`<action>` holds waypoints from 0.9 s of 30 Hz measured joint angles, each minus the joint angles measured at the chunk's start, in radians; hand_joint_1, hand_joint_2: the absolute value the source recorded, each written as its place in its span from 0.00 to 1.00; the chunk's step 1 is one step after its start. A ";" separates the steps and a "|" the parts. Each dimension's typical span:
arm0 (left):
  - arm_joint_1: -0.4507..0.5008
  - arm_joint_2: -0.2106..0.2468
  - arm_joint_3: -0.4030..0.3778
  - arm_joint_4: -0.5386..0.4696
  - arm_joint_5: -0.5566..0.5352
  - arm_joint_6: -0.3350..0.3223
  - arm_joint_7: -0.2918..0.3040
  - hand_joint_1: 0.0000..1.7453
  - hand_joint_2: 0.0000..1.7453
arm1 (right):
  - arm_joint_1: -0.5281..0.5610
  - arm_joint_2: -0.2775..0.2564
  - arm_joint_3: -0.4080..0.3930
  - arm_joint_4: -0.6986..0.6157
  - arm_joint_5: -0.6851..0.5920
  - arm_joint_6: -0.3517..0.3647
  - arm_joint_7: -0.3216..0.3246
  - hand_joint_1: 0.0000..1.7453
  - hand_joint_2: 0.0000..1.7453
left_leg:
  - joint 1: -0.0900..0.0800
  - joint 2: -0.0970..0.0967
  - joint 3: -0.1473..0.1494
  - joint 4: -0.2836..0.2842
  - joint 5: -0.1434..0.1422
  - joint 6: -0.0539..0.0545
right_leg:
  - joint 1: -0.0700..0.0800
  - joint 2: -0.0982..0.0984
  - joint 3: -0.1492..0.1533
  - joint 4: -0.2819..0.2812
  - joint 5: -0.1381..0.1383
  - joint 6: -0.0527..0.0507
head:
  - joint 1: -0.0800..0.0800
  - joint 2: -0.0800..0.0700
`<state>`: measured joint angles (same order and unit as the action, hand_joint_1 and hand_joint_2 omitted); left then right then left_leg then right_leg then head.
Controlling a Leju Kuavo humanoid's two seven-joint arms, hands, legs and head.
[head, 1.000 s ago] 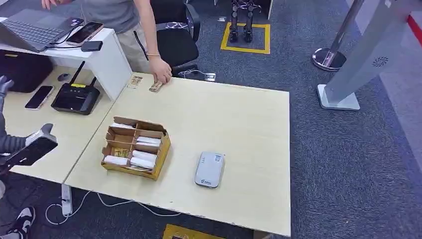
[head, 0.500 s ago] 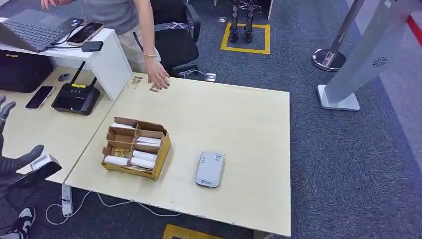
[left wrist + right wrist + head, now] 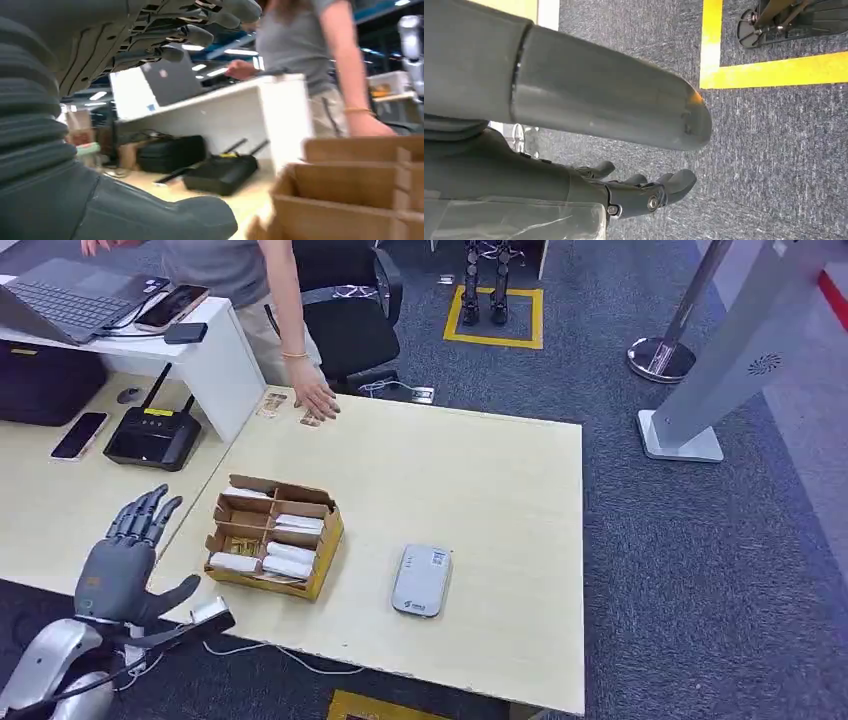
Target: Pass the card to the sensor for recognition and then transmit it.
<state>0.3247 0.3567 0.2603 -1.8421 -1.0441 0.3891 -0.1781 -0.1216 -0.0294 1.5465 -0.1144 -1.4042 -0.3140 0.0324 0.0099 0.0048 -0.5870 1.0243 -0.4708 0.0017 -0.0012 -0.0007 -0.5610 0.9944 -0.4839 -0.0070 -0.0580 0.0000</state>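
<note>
A grey carpeted floor (image 3: 690, 570) with yellow floor markings surrounds a pale wooden table (image 3: 480, 490). Near the table's front left corner stands a cardboard box (image 3: 273, 537), divided into compartments that hold white cards (image 3: 288, 561); none of them has been lifted out. Just beside the box, toward the front edge, lies the grey sensor (image 3: 421, 580), with nothing on it. The left hand (image 3: 125, 560) hovers off the table's left edge, beside the box, released with its fingers spread and holding nothing; the left wrist view shows the box walls close ahead. The right hand (image 3: 634, 192) hangs over the carpet, fingers loosely curled and apart, holding nothing. At the far left corner a person's hand (image 3: 313, 400) rests on the table by small cards there.

By my judgement the task is at its beginning: picking a card, presenting it to the sensor and handing it on are all left.
</note>
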 joint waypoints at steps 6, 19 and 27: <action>-0.009 0.026 -0.059 0.008 -0.012 0.002 0.034 0.00 1.00 | 0.000 0.000 0.003 0.001 -0.007 -0.002 -0.011 0.00 0.00 | 0.000 0.000 0.000 0.000 0.000 0.000 | 0.000 0.000 0.000 0.000 0.000 0.000 | -0.001 0.000; 0.005 0.109 -0.092 0.008 -0.021 -0.027 0.099 0.00 1.00 | 0.000 0.000 0.005 0.005 -0.011 -0.004 -0.008 0.00 0.00 | 0.000 0.000 0.000 0.000 0.000 0.000 | 0.000 0.000 0.000 0.000 0.000 0.000 | 0.000 0.000; 0.044 0.143 -0.092 0.005 -0.008 -0.071 0.104 0.00 1.00 | 0.001 -0.003 0.013 0.007 -0.008 -0.005 -0.005 0.00 0.00 | 0.000 0.000 0.000 0.000 0.000 0.000 | 0.000 0.000 0.000 0.000 0.000 0.000 | 0.001 0.000</action>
<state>0.3686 0.5001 0.1678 -1.8372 -1.0517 0.3178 -0.0740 -0.1207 -0.0324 1.5595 -0.1076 -1.4122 -0.3189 0.0271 0.0101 0.0048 -0.5873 1.0243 -0.4708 0.0018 -0.0010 -0.0006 -0.5611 0.9945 -0.4840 -0.0070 -0.0572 0.0000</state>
